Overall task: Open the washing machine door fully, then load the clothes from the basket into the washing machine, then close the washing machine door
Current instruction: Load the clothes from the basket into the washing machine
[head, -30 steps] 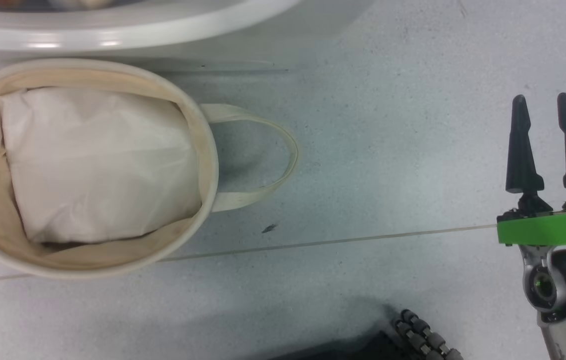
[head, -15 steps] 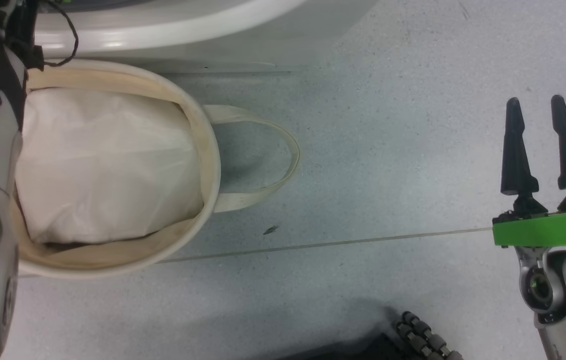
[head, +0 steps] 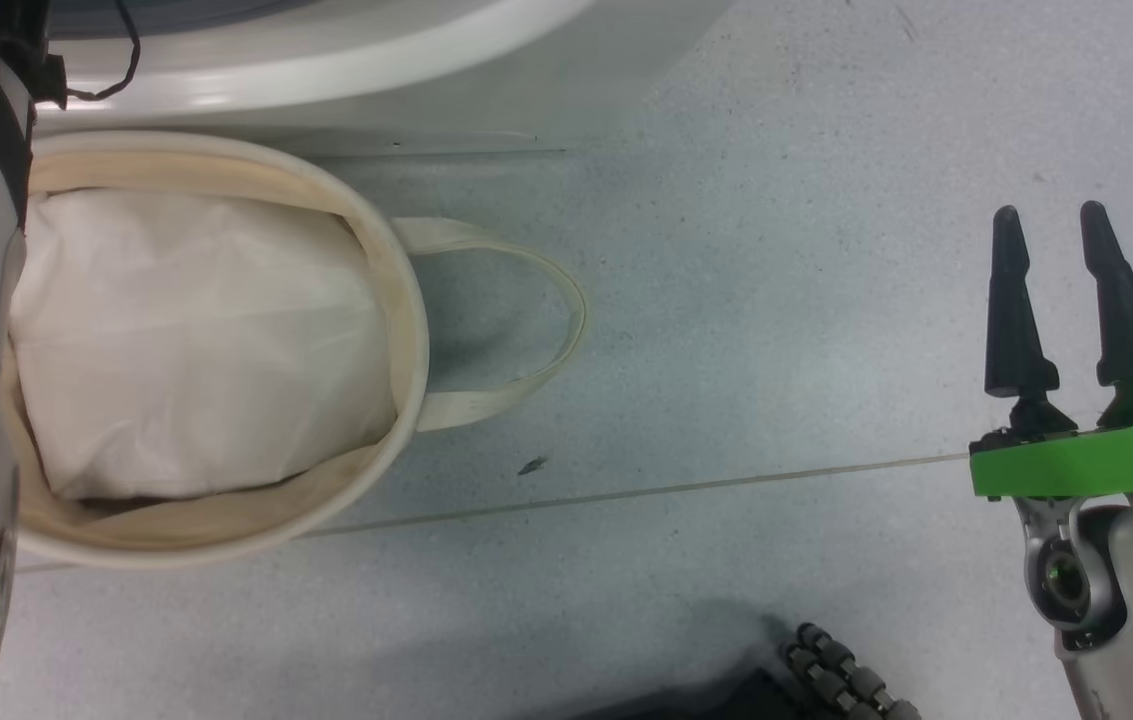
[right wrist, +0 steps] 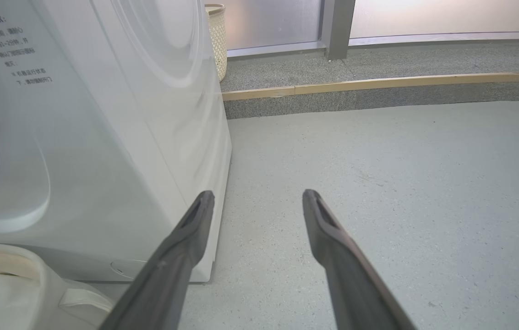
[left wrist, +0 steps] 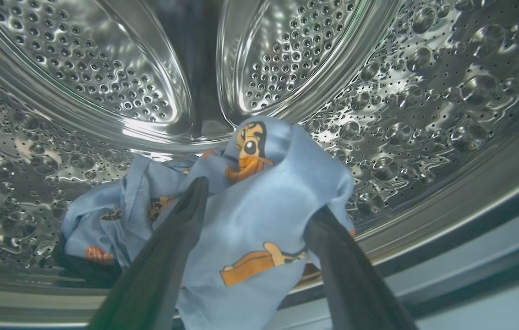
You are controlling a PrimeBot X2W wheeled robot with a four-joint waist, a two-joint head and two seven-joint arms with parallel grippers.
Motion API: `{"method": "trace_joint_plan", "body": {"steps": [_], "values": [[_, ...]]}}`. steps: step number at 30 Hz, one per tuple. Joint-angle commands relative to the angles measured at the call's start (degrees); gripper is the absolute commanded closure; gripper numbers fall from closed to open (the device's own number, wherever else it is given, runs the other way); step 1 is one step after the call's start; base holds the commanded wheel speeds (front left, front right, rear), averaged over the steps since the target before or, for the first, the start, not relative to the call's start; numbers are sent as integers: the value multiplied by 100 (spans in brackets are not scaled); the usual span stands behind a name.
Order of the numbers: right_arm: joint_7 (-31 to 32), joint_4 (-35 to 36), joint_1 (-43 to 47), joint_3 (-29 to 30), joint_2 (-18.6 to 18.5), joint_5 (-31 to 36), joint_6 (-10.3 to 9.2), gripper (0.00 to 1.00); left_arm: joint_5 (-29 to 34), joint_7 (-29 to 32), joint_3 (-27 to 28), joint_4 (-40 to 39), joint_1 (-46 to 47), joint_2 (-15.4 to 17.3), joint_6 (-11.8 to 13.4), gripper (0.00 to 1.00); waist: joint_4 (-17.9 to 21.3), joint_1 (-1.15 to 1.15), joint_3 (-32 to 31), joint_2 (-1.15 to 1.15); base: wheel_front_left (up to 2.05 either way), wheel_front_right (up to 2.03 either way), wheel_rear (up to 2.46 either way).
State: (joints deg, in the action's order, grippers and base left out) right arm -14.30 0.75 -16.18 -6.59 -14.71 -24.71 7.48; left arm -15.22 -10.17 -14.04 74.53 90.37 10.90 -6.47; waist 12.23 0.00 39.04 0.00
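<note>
Left gripper (left wrist: 259,197), spread wide inside the washing machine (left wrist: 424,91), grips nothing. The clothes (left wrist: 250,220) lie slack between its fingers, near the front rim. Right gripper (head: 1048,215) is parted and empty.

Plain white bundle (head: 196,340): creased, soft, brightly lit. Floor (head: 746,300) is grey and speckled, with one thin pale joint line (head: 626,495) across it and a small dark speck (head: 532,465) near that line, on its far side. In the right wrist view a low step (right wrist: 378,98) sits at the far end of the floor. A pale wooden trim strip (right wrist: 401,82) runs along its top edge, with a grey carpet-like level (right wrist: 378,59) above. Behind that are frosted panels (right wrist: 447,16) split by a grey post (right wrist: 338,27). Cream woven bin (right wrist: 216,39) at the left end of that level, partly hidden.
</note>
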Motion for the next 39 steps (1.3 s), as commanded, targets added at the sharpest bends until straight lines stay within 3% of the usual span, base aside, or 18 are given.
{"method": "trace_joint_plan", "body": {"steps": [1, 8, 16, 28, 32, 39], "values": [[-70, 134, 89, -79, -37, 33, 1, 0, 22, -10, 15, -115, 82, 195, 50, 0, -2, 0, -28, 0, 0, 0, 0], [-70, 27, 41, -151, -12, -4, 1, 0, -123, -124, 54, -78, -312, 86, 97, 0, -152, 0, -329, 0, 0, 0, 0], [-70, -219, -112, -428, -16, -63, 1, 0, -513, -473, 301, -317, -1249, -77, -36, 0, -413, 0, -927, 0, 0, 0, 0], [-70, -506, -113, -664, -92, -94, 1, 0, -623, -482, 311, -1588, -3109, -247, -99, 0, -858, 0, -1815, 0, 0, 0, 0], [-70, -602, -69, -796, -110, -112, 1, 0, -936, -482, 251, -2178, -3864, -272, -100, 0, -987, 0, -2190, 0, 0, 0, 0], [-70, -751, 91, -993, -155, -123, 1, 0, -893, -482, 415, -3438, -5177, 83, -101, 0, -1179, 0, -2801, 0, 0, 0, 0]]}}
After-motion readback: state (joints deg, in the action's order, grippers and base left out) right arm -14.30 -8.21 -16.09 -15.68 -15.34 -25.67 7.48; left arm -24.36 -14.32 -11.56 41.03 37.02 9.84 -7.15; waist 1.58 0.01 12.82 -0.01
